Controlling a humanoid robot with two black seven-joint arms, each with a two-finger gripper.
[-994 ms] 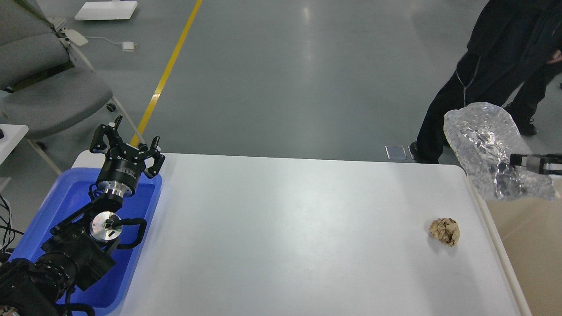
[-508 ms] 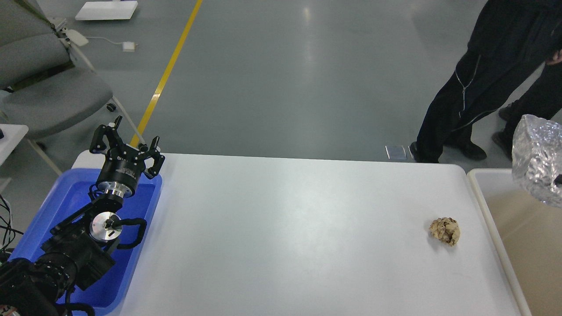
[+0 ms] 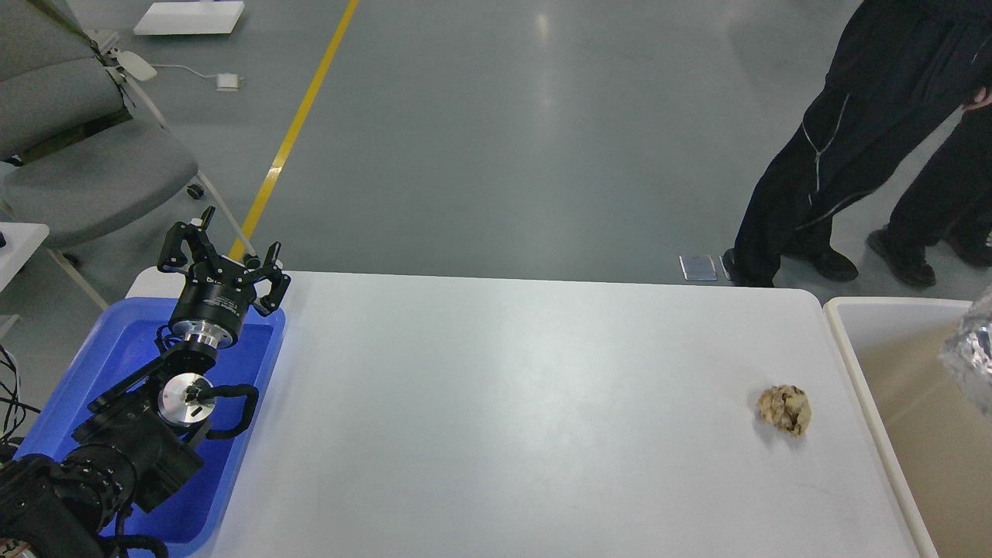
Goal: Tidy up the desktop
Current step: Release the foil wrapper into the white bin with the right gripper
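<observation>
The white desktop (image 3: 511, 403) fills the middle of the head view. A crumpled tan paper ball (image 3: 785, 408) lies on it near the right edge. My left gripper (image 3: 225, 256) is open and empty, held above the far end of the blue tray (image 3: 77, 387) at the desktop's left end. A crumpled piece of silver foil (image 3: 973, 356) shows only partly at the right edge of the view, above the cream-white bin (image 3: 868, 372). My right gripper is out of view.
A person in dark clothes (image 3: 860, 139) stands on the grey floor beyond the far right corner. A grey office chair (image 3: 77, 155) stands at the back left. A yellow floor line (image 3: 302, 116) runs past the table.
The silver foil has moved right and down, from above the desktop's right corner to over the bin, mostly out of view. The right gripper left the view. The left arm has not moved.
</observation>
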